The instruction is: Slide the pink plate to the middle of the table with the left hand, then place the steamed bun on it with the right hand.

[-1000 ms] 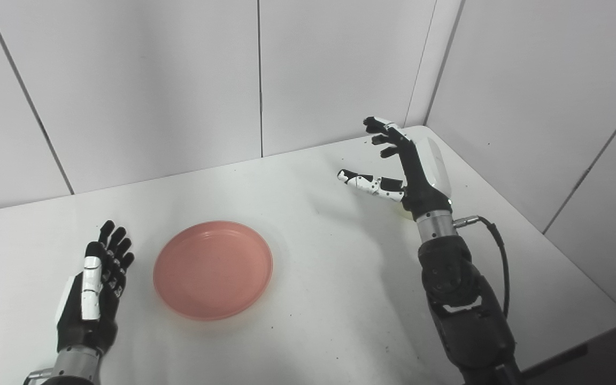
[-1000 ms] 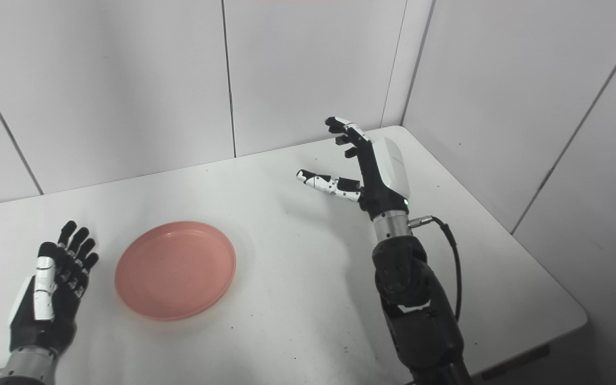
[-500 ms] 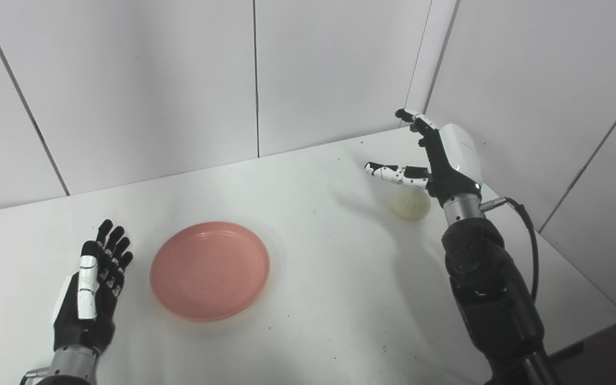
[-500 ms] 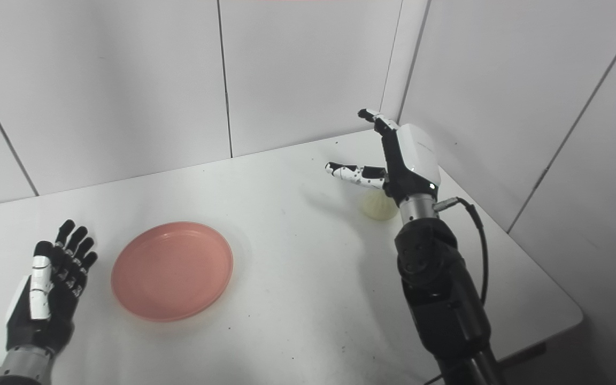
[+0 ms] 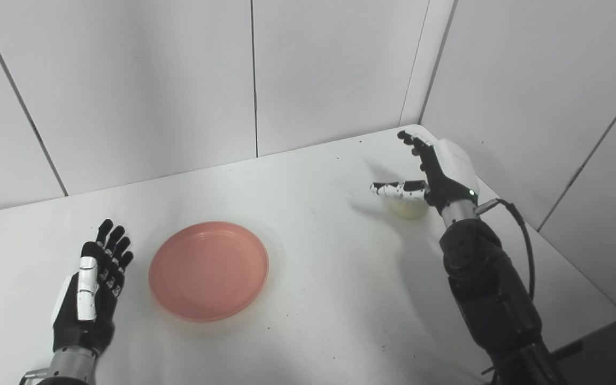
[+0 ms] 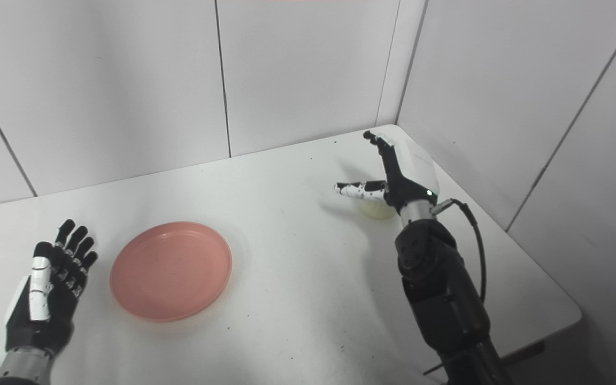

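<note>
The pink plate (image 5: 209, 270) lies flat on the white table (image 5: 313, 278), left of the middle. My left hand (image 5: 91, 291) rests open and empty just left of the plate, apart from it. The pale steamed bun (image 5: 409, 208) sits on the table at the right, near the back corner. My right hand (image 5: 436, 171) is open right over the bun, its thumb lying across the bun's top and its fingers spread above and behind it. The hand hides most of the bun. The bun also shows in the right eye view (image 6: 376, 209).
Grey wall panels close the table at the back and along the right side, meeting in a corner (image 5: 420, 120) just behind my right hand. The table's right front edge (image 5: 602, 315) is near my right arm.
My right hand moved right and back, uncovering the bun, then came down over it with fingers still spread. The plate and left hand stayed put; the camera shifted slightly.
</note>
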You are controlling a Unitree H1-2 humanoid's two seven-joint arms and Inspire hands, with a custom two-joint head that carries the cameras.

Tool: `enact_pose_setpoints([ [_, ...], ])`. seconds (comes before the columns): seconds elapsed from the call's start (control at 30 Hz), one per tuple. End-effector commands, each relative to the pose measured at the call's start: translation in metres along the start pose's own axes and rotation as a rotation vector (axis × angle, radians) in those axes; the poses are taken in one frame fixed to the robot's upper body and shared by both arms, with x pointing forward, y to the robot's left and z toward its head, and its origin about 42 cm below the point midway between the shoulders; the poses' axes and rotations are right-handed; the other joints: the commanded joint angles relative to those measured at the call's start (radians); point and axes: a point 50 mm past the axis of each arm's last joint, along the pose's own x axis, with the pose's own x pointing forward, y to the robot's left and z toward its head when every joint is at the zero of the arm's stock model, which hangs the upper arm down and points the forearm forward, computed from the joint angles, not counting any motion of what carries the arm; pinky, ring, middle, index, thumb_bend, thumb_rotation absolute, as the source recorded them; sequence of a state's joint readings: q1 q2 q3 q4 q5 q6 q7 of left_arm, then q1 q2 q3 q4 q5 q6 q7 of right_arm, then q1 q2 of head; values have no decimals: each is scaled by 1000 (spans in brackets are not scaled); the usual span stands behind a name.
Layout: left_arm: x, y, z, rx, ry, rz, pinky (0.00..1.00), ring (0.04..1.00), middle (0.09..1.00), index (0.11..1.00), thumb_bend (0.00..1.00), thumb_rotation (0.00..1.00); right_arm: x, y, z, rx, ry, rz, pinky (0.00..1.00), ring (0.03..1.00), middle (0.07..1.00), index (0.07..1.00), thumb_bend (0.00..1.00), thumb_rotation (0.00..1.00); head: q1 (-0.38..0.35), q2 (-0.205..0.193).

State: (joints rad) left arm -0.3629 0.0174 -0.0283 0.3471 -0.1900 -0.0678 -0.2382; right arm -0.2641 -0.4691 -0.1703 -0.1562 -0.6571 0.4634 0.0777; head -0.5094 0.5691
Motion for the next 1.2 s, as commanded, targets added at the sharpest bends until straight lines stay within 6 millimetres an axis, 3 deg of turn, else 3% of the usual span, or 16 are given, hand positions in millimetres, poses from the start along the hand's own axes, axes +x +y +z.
enact_pose_setpoints([
  [0.0, -5, 0, -5, 9, -11, -7, 1000, 1000, 1000, 1000, 665, 1000, 9, -16, 5, -30, -22, -65, 701, 814, 844, 817, 768, 314, 1, 0],
  [0.1, -6, -2, -4, 19, -17, -4, 1000, 1000, 1000, 1000, 665, 1000, 12, -9, -2, -53, -9, -57, 673, 794, 830, 814, 776, 279, 2, -2],
  [0.43, -7, -2, -3, 20, -7, -12, 1000, 1000, 1000, 1000, 677, 1000, 21, 5, -16, -89, 54, -37, 794, 823, 839, 820, 753, 227, 1, 0],
  [0.83, -9, -2, -3, 18, -2, -17, 1000, 1000, 1000, 1000, 692, 1000, 23, 12, -27, -114, 92, -42, 886, 835, 842, 813, 769, 252, -1, 5],
  [1.03, -9, -4, -2, 20, -3, -15, 1000, 1000, 1000, 1000, 680, 1000, 27, 19, -35, -134, 121, -48, 722, 785, 806, 786, 733, 225, 3, 7],
  [1.07, -9, -4, -2, 20, -2, -15, 1000, 1000, 1000, 1000, 680, 1000, 27, 19, -36, -122, 125, -50, 649, 759, 795, 776, 707, 175, 5, 8],
  [1.13, -9, -4, -2, 15, -2, -14, 1000, 1000, 1000, 1000, 680, 1000, 27, 20, -37, -93, 131, -49, 620, 748, 792, 772, 697, 150, 5, 9],
  [1.17, -9, -4, -1, 10, -2, -13, 1000, 1000, 1000, 1000, 678, 1000, 27, 21, -38, -81, 133, -46, 567, 709, 780, 763, 662, 69, 5, 9],
])
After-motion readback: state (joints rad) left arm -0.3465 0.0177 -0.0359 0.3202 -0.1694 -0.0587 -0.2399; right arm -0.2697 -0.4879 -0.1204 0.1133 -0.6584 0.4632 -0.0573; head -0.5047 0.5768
